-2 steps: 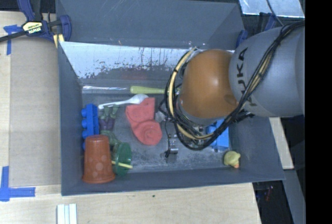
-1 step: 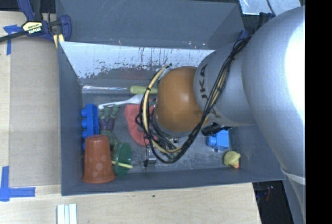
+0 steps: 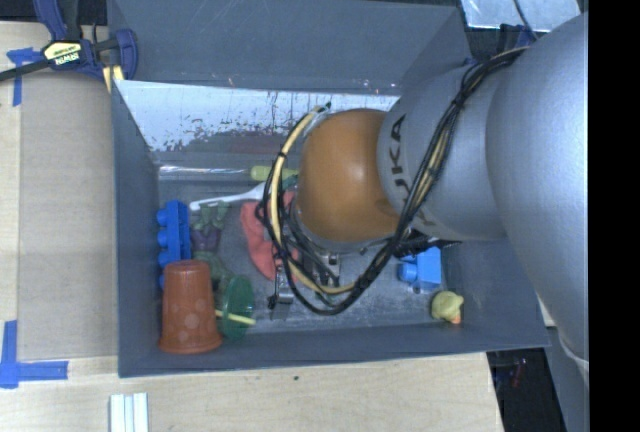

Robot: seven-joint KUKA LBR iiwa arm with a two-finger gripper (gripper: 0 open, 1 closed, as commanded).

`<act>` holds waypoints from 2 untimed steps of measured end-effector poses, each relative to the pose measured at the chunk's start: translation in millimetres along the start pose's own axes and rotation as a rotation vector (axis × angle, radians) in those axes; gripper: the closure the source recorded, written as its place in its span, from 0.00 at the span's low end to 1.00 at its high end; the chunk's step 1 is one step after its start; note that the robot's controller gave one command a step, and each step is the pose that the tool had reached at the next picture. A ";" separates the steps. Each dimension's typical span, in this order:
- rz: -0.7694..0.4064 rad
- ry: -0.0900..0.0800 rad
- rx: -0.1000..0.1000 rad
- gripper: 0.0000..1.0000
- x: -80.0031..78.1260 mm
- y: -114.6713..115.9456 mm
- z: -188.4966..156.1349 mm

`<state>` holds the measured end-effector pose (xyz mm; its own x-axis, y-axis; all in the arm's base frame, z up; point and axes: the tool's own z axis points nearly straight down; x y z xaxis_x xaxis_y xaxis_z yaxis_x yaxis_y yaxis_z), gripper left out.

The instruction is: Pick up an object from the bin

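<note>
My gripper (image 3: 283,296) hangs low over the middle of the bin floor, mostly hidden under the arm's orange dome and cables. Just left of it lies a red-pink soft thing (image 3: 257,238). A dark green thing (image 3: 238,299) lies by it at the front, touching an upturned orange-brown cup (image 3: 188,306) in the front left corner. I see nothing held by the gripper.
A blue studded block (image 3: 172,232) stands along the left wall, with a purple thing (image 3: 208,237) and a white utensil (image 3: 226,202) beside it. A blue toy (image 3: 422,270) and a small yellow thing (image 3: 446,306) lie at the front right. The arm covers the bin's right half.
</note>
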<state>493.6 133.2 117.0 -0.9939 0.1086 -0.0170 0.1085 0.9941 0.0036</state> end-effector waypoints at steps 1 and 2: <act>-0.411 0.008 0.000 0.00 -53.5 -22.9 11.3; -0.428 0.007 -0.001 0.00 -57.4 -32.5 26.9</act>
<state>547.6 94.7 90.9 -0.9495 -0.3135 -0.0100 -0.3135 0.9496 -0.0012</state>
